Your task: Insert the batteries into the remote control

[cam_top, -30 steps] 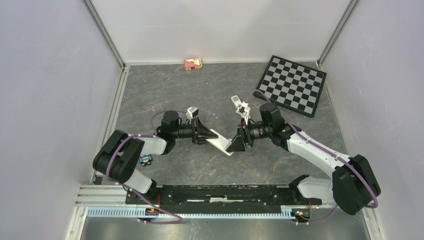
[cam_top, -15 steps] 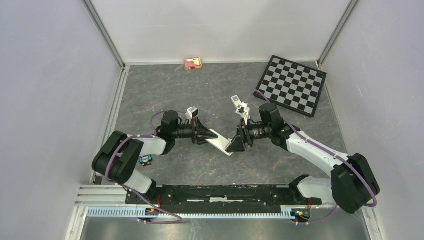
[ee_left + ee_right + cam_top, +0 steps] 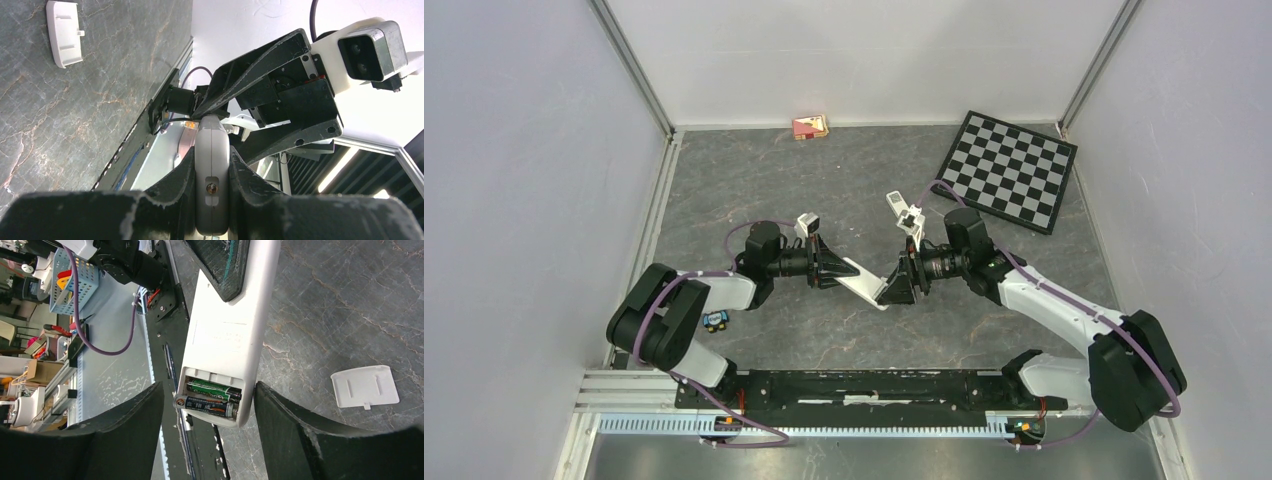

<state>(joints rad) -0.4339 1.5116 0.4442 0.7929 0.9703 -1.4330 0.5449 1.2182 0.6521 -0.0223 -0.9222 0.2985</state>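
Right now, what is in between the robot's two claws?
The white remote control. The left gripper clamps one end; the other end, holding two batteries, sits inside the open right gripper. The top and right wrist views show it.

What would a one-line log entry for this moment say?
left fingers: shut on remote | right fingers: open, straddling its open end | batteries: two in remote | cover: off, on table

Smooth plastic remote [image 3: 225, 340], glossy batteries [image 3: 212, 390], matt table [image 3: 350, 305]
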